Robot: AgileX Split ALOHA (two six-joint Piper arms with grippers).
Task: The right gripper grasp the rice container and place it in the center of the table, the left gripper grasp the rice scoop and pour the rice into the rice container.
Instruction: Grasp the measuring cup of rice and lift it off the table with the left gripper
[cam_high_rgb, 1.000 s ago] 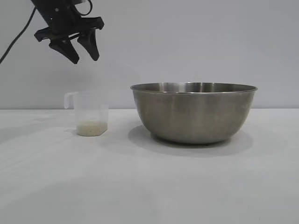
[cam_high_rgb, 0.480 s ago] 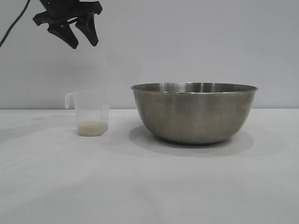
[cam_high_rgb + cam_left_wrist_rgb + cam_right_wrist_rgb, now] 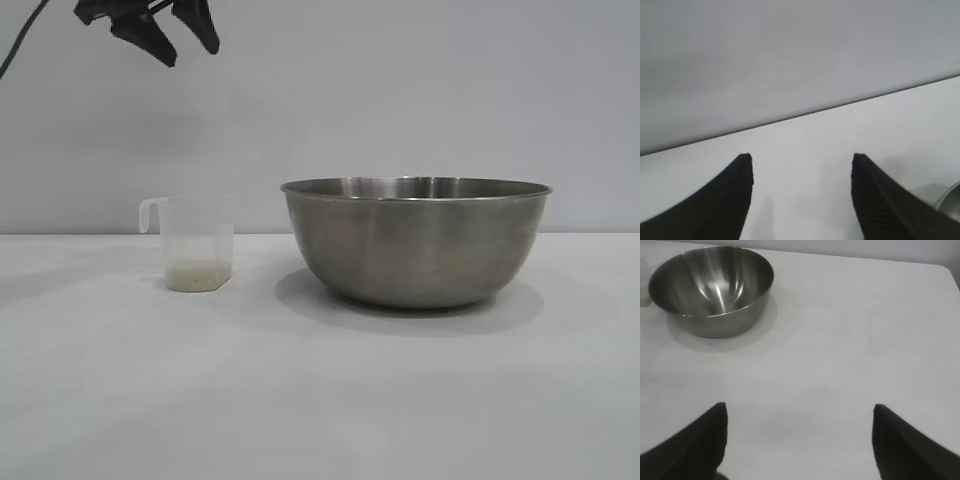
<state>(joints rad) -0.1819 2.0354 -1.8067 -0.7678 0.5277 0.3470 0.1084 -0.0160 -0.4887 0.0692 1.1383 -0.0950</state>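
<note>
The rice container (image 3: 415,240), a wide steel bowl, stands upright on the white table (image 3: 320,400), a little right of middle. To its left stands the rice scoop (image 3: 195,245), a frosted plastic cup with its handle turned away from the bowl. A thin layer of rice (image 3: 197,272) lies at the cup's bottom. High above the scoop, at the picture's top edge, my left gripper (image 3: 188,48) hangs open and empty (image 3: 801,157). My right gripper (image 3: 799,407) is open over bare table, well back from the rice container (image 3: 712,287), whose inside shows only bare steel.
A plain grey wall runs behind the table. In the right wrist view the table's far corner (image 3: 947,270) shows past the bowl. A sliver of the steel bowl (image 3: 951,199) shows beside one left finger.
My left gripper has risen straight up from above the scoop toward the top of the exterior view, still open and empty. Scoop and bowl have not moved.
</note>
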